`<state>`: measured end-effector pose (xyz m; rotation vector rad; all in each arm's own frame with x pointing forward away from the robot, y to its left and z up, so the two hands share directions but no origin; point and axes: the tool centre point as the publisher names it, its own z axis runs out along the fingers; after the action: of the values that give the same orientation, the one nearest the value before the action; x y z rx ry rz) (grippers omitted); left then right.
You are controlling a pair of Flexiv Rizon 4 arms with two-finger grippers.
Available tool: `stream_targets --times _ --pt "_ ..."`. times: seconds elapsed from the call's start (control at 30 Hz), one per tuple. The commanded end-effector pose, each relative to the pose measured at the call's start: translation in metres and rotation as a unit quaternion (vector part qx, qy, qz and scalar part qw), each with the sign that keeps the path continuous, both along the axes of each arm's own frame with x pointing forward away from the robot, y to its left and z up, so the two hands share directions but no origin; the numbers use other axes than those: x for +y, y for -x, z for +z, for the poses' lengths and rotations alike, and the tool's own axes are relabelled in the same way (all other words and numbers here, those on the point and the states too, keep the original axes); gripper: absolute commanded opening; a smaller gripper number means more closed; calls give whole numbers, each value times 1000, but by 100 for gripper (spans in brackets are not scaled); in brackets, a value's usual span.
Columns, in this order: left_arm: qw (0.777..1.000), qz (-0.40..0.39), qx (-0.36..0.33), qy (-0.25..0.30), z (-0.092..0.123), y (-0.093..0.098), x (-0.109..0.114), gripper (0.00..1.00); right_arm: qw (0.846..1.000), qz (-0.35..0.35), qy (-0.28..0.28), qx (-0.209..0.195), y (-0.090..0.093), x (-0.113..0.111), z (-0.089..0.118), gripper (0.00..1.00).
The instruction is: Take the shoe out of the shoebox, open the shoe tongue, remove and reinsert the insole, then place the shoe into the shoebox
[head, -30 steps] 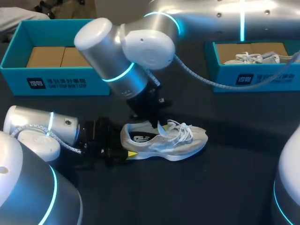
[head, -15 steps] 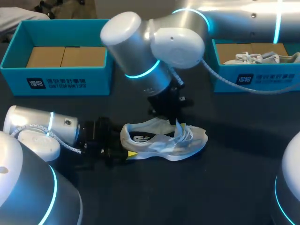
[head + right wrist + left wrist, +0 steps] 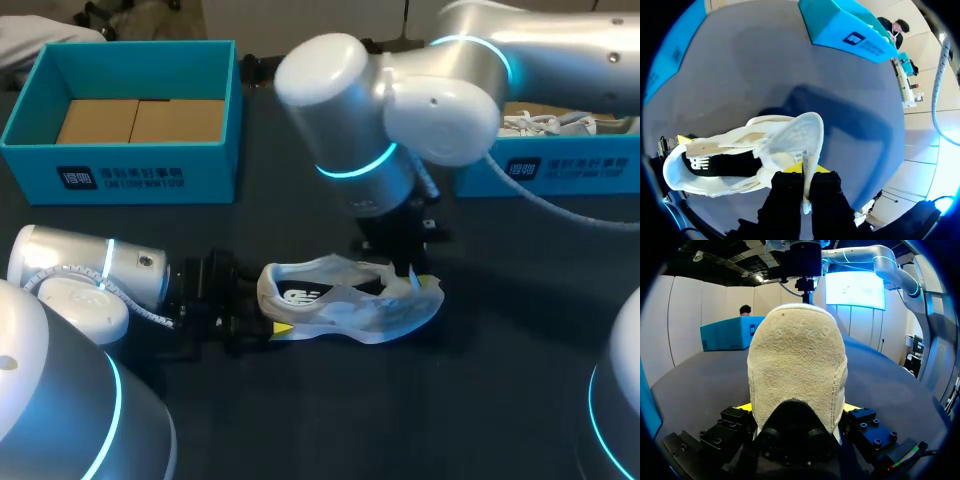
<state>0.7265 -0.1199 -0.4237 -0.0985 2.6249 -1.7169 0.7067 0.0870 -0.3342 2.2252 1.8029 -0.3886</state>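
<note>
The shoe (image 3: 345, 308) lies on the counter (image 3: 480, 400), out of the shoebox (image 3: 120, 170), heel clamped between my left fingers (image 3: 281, 327), its tongue (image 3: 795, 135) pinched up between my closed right fingers (image 3: 818, 184); the insole (image 3: 710, 148) is not yet out and reboxing remains, I judge.

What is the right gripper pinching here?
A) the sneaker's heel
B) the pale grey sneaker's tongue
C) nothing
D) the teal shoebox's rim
B: the right gripper has its fingers pressed on both sides of the thin mesh tongue, which stands up from the pale grey sneaker.
</note>
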Motion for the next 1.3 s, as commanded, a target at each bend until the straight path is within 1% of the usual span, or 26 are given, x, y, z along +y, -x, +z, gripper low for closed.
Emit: stream_targets --times 0.03,0.2,0.23,0.27,0.33,0.37,0.4,0.43,0.47,0.53,0.57,0.63,0.67,0.73,0.77,0.8,0.83,0.9,1.1,1.17,1.2,1.3 --pt "1000 0 1 -2 -2 0 1 0 998 -48 -30 -31 7 -8 -11 0" --pt "1000 0 1 -2 -2 0 1 0 998 -50 -29 -35 2 -16 -28 0" --pt "1000 0 1 -2 -2 0 1 0 997 -53 -29 -39 0 -17 -32 7" --pt "1000 0 1 -2 -2 0 1 0 997 -53 -30 -40 -1 -21 -38 18" --pt "1000 0 1 -2 -2 0 1 0 997 -52 -30 -40 -3 -24 -43 20" --pt "1000 0 1 -2 -2 0 1 0 997 -52 -28 -42 -3 -23 -45 24" --pt "1000 0 1 -2 -2 0 1 0 997 -52 -28 -45 -2 -23 -47 33" --pt "1000 0 1 -2 -2 0 1 0 997 -53 -28 -45 -2 -24 -50 38" --pt "1000 0 1 -2 -2 0 1 0 997 -54 -28 -44 -2 -23 -51 40" --pt "1000 0 1 -2 -2 0 1 0 997 -56 -28 -43 -2 -26 -53 48" --pt "1000 0 1 -2 -2 0 1 0 997 -57 -27 -43 -2 -27 -53 48" --pt "1000 0 1 -2 -2 0 1 0 997 -62 -26 -46 -1 -27 -48 51" --pt "1000 0 1 -2 -2 0 1 0 997 -63 -28 -48 -1 -27 -46 56" --pt "1000 0 1 -2 -2 0 1 0 996 -63 -23 -50 0 -27 -43 72" --pt "1000 0 1 -2 -2 0 1 0 996 -63 -23 -50 0 -27 -43 72" --pt "1000 0 1 -2 -2 0 1 0 996 -64 -24 -53 0 -28 -40 83" --pt "1000 0 1 -2 -2 0 1 0 996 -63 -27 -56 0 -27 -38 85" --pt "1000 0 1 -2 -2 0 1 0 996 -61 -29 -62 0 -24 -30 89" --pt "1000 0 1 -2 -2 0 1 0 996 -46 -26 -76 -2 -20 -4 91" --pt "1000 0 1 -2 -2 0 1 0 996 -38 -18 -76 -2 -16 8 92" --pt "1000 0 1 -2 -2 0 1 0 996 -33 -14 -77 -3 -14 13 90" --pt "1000 0 1 -2 -2 0 1 0 997 -27 -3 -79 -5 -11 26 92"
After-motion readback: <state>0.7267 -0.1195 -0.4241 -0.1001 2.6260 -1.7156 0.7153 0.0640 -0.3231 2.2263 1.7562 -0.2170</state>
